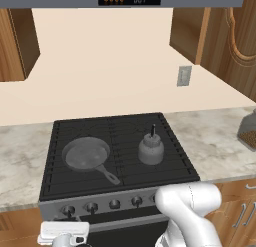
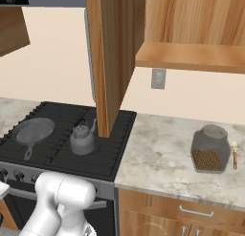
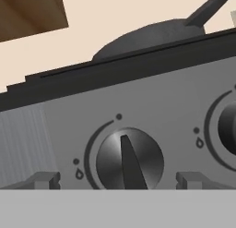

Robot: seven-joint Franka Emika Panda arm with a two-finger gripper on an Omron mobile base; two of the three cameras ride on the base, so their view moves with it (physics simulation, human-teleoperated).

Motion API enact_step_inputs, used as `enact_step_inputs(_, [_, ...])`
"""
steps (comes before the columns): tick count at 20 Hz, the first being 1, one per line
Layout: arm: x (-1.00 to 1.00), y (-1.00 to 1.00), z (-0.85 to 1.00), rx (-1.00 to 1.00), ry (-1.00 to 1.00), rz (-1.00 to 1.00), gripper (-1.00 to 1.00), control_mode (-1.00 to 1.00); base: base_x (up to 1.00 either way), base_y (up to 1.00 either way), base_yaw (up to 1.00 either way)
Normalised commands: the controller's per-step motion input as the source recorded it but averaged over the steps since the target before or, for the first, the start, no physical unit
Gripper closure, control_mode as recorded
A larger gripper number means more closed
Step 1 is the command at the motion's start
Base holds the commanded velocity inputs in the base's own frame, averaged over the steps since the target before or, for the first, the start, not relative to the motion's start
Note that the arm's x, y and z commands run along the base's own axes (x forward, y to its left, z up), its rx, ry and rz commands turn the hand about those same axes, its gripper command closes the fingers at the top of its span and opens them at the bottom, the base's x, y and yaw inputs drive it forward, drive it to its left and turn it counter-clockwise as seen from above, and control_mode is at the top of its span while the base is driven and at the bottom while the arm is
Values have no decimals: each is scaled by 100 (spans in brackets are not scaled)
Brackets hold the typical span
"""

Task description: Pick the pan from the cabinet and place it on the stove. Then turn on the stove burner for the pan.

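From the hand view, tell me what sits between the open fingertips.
A round dark stove knob lies centred between the fingertips, its pointer roughly upright; the pan sits above.

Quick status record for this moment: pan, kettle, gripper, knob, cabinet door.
pan: on the stove, front-left grate, handle toward the front edge
kettle: on the right grates, apart from the pan
gripper: open, fingertips on either side of a knob, not touching it
knob: centred in the hand view, pointer upright
cabinet door: standing open above the stove's right edge
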Motion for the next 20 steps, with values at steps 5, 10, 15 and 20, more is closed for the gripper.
enact_step_inputs(5, [0,0,6,0,0,0,-100,-100,0,0,0])
enact_step_inputs(10, [0,0,6,0,0,0,-100,-100,0,0,0])
enact_step_inputs(15, [3,0,0,0,0,0,-100,-100,0,0,0])
enact_step_inputs(20, [11,-1,0,0,0,0,-100,-100,0,0,0])
